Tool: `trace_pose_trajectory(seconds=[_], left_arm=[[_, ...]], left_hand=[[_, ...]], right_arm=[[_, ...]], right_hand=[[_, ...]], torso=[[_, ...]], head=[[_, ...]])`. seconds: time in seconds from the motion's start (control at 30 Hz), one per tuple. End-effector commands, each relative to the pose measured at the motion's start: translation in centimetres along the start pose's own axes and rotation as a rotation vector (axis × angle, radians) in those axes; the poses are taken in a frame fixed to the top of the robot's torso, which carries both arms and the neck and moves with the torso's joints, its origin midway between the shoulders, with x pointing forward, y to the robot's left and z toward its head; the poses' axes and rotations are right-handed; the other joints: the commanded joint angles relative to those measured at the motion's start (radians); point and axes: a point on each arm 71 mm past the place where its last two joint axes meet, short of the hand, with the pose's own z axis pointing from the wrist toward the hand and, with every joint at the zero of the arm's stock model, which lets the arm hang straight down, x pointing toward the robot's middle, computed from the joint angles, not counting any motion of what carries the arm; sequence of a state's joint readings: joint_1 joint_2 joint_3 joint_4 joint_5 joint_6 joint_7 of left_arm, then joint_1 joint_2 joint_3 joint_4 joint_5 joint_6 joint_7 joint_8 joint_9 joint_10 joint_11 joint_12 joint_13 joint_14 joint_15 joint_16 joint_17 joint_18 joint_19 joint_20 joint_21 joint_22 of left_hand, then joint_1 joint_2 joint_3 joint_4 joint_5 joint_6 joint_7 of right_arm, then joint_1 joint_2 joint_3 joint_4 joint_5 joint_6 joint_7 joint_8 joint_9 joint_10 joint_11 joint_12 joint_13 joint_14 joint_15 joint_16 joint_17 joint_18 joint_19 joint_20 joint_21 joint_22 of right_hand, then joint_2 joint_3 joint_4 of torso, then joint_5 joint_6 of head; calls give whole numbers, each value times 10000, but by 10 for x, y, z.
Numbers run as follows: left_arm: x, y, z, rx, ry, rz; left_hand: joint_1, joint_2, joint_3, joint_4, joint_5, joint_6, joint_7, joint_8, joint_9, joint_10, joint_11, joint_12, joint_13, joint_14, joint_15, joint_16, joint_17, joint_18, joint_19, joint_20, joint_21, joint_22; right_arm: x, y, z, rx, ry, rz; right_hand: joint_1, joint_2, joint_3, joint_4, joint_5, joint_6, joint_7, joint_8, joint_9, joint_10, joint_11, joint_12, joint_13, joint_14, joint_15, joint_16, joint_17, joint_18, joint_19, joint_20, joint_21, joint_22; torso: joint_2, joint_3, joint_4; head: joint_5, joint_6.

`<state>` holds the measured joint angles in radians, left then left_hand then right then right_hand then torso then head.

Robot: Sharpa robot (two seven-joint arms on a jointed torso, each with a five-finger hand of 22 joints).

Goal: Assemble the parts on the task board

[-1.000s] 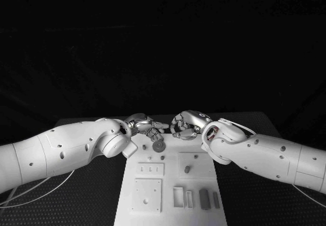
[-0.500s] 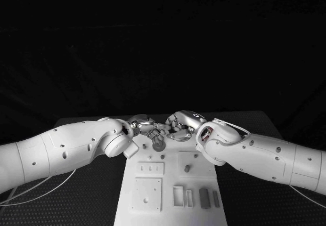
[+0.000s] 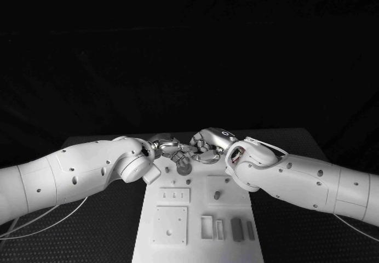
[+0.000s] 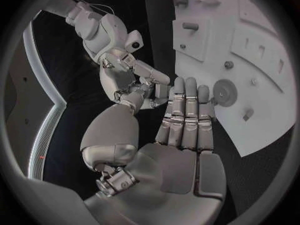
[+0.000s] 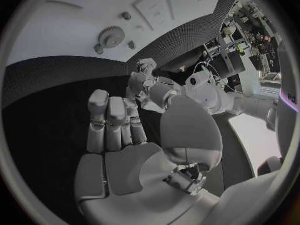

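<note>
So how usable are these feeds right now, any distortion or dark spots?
Head view: the task board is evenly lit, all beyond the table black, and the hands' meeting point is too small to read. Wrist views: fisheye bends the board's straight edges; left hand and right hand show sharp.

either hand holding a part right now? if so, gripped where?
Cannot be told. Left hand and right hand meet above the task board; no part shows between their fingers.
</note>
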<state>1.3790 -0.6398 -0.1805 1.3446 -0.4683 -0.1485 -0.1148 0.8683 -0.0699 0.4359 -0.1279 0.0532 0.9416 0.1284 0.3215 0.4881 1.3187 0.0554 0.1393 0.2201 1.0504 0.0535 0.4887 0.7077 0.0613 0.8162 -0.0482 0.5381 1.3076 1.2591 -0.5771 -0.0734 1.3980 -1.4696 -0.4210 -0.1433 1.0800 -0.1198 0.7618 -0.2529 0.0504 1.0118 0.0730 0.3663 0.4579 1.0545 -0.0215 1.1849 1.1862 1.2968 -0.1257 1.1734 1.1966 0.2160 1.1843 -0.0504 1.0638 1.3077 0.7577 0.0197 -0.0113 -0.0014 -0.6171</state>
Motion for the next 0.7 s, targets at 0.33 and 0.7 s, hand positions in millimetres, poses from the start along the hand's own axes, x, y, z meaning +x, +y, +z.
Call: trace_pose_trajectory(seconds=[0.33, 0.7], left_arm=[[7, -6, 2, 270, 272, -23], [5, -5, 1, 271, 220, -81]], left_hand=[[195, 419, -17, -397, -33, 139, -28, 33, -8, 99, -44, 46, 84, -56, -35, 83, 29, 85, -81, 1, 79, 178], [596, 1331, 386, -840, -41, 450, -149, 128, 13, 342, -166, 150, 229, 10, -68, 141, 53, 46, -77, -18, 122, 160]], right_arm=[[5, 5, 2, -143, 234, -156], [7, 2, 2, -25, 351, -222]], right_hand=[[-58, 7, 77, 10, 35, 290, 134, 267, 497, 79, -5, 51, 5, 58, -3, 23, -5, 458, 73, 15, 36, 12], [-66, 4, 90, 8, 41, 295, 133, 268, 501, 83, -6, 48, 3, 63, -3, 19, -9, 458, 79, 15, 34, 9]], torso=[[-1, -2, -4], [0, 6, -7]], head=[[-15, -37], [-35, -50]])
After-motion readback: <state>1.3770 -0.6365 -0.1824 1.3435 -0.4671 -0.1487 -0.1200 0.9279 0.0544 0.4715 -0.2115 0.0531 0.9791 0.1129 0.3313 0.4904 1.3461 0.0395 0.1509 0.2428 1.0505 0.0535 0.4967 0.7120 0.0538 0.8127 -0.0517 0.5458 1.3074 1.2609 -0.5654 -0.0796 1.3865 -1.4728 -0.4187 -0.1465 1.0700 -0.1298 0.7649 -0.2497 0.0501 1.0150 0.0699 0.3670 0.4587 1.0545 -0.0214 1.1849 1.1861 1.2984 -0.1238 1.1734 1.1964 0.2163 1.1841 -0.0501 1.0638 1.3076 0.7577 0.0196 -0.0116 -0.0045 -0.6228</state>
